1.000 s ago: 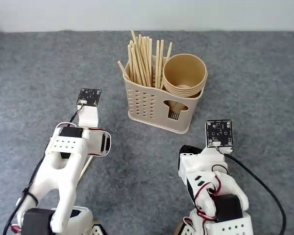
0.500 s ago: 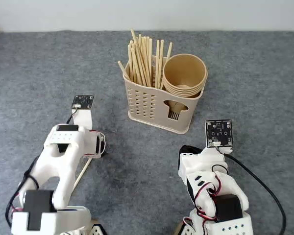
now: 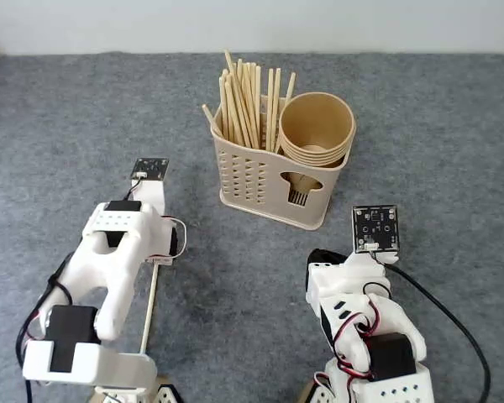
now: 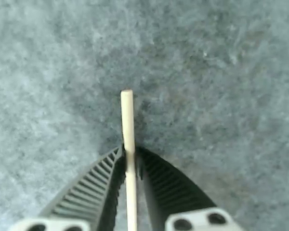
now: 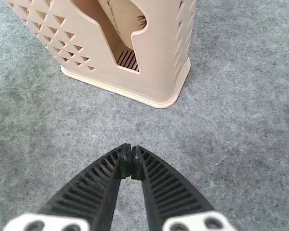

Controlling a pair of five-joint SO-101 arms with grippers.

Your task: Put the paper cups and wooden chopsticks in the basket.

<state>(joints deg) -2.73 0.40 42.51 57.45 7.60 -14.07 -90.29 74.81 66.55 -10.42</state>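
High view has the basket [image 3: 269,180] at the far middle of the grey mat [image 3: 437,143], and most of the job looks done. A bundle of chopsticks [image 3: 244,101] stands upright in its left compartment, and a stack of cups [image 3: 317,126] sits nested in its right one.

One stick [image 4: 127,120] is outside, low down under the left arm, well to the near left of the basket. Whether it touches the mat I cannot tell. The left gripper [image 4: 129,150] is clenched on it close to one end, with a short tip poking out past the jaws. What is left, as I judge it, is to lift this stick, carry it far and right, and drop it in with the bundle.

The right gripper [image 5: 131,161] is pressed closed on nothing, near the basket's near right side but apart from it.

The likeliest snag is the bundle itself. Its tall, leaning sticks crowd the left compartment's mouth, so the stick must clear their tips and the rim. The right arm sits off that path.
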